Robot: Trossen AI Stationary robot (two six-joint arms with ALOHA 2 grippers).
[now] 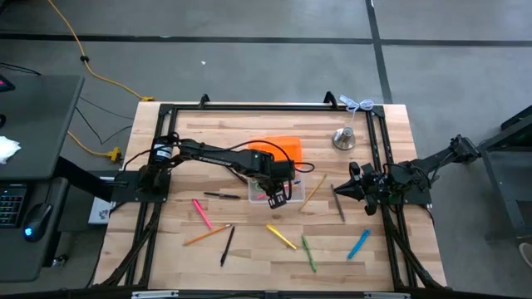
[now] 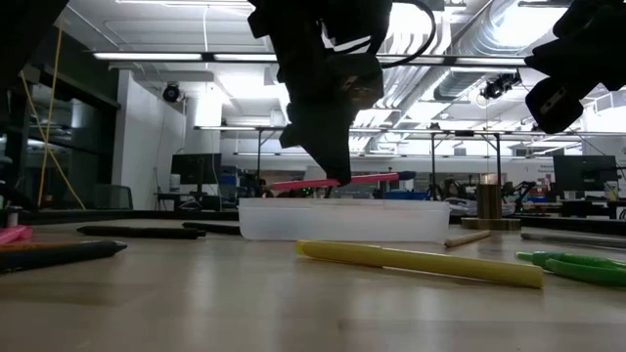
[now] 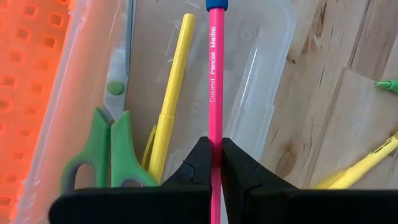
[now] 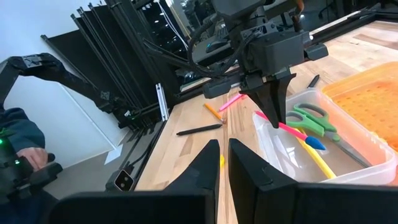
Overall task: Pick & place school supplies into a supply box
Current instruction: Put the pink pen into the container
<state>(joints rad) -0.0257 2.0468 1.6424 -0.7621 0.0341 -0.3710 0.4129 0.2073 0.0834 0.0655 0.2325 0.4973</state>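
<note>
- My left gripper (image 3: 216, 163) has its fingers (image 3: 194, 168) pinched narrow on one pink pencil (image 3: 215, 74), which runs straight out ahead of my fingertips and ends in a blue tip.
- I hold that pencil just above the open supply box (image 1: 309, 183); in the low view the pencil lies level over the clear wall (image 2: 342, 220), apart from the box floor.
- Below my left fingers, inside the box, I count two things: one pair of green-handled scissors (image 3: 109, 143) and one yellow pen (image 3: 171, 93), lying side by side along the box.
- The box's one orange lid (image 1: 281, 149) lies flat open on the scissors' side, away from the pencil.
- My right gripper (image 4: 224, 163) hangs well apart from the box, its two fingers (image 4: 205, 165) drawn nearly together with nothing between them.
- On the table outside the box I count, on the high view: one pink marker (image 1: 201, 213), one orange pencil (image 1: 207, 235), three black pens (image 1: 221, 195) (image 1: 226, 246), one yellow pen on the table (image 1: 281, 237), one green pen (image 1: 308, 252), one blue pen (image 1: 358, 243), one tan pencil (image 1: 313, 191) and one dark pencil (image 1: 338, 203) near my right fingers.
- One silver bell (image 1: 344, 138) stands beyond my right gripper, well clear of the box.
</note>
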